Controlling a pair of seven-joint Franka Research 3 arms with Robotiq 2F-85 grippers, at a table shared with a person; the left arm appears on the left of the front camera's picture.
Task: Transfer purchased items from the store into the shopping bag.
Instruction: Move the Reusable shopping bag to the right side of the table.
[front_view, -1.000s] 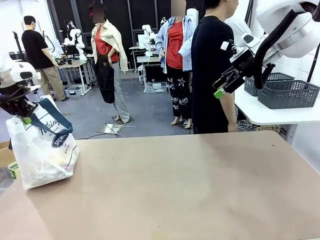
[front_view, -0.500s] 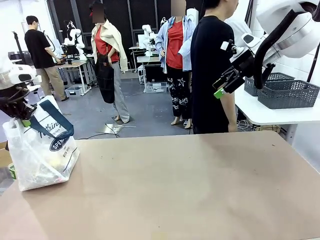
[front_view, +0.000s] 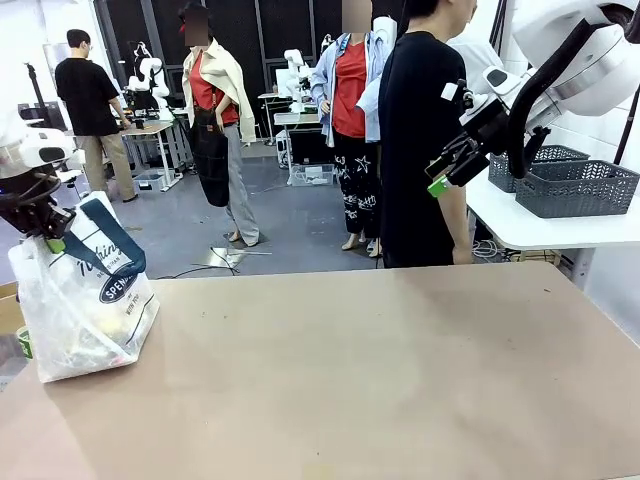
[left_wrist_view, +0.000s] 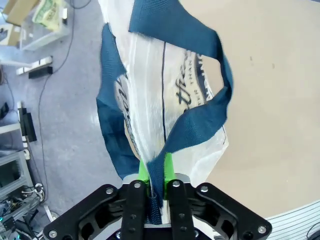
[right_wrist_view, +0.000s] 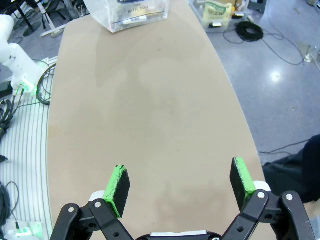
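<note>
The shopping bag (front_view: 85, 300), translucent white with navy strap handles and a dark oval logo, stands at the table's left edge. My left gripper (front_view: 53, 243) hangs just above it. In the left wrist view its green pads (left_wrist_view: 143, 170) are shut on a navy strap (left_wrist_view: 160, 185) of the bag (left_wrist_view: 165, 100). Purchased items show as dim pale and yellowish shapes (front_view: 75, 350) through the plastic. My right gripper (front_view: 437, 185) is raised high at the far right, jaws open and empty (right_wrist_view: 181, 182). The store, a dark grey lattice basket (front_view: 575, 188), sits on a white side table.
A person in black (front_view: 420, 140) stands at the far edge of the brown table (front_view: 380, 370). A second lattice basket (front_view: 545, 158) sits behind the first. The right wrist view shows the bag (right_wrist_view: 127, 12) at the table's far end.
The bag has swayed slightly left and toward me with my left gripper still on its strap. The right arm has not moved.
</note>
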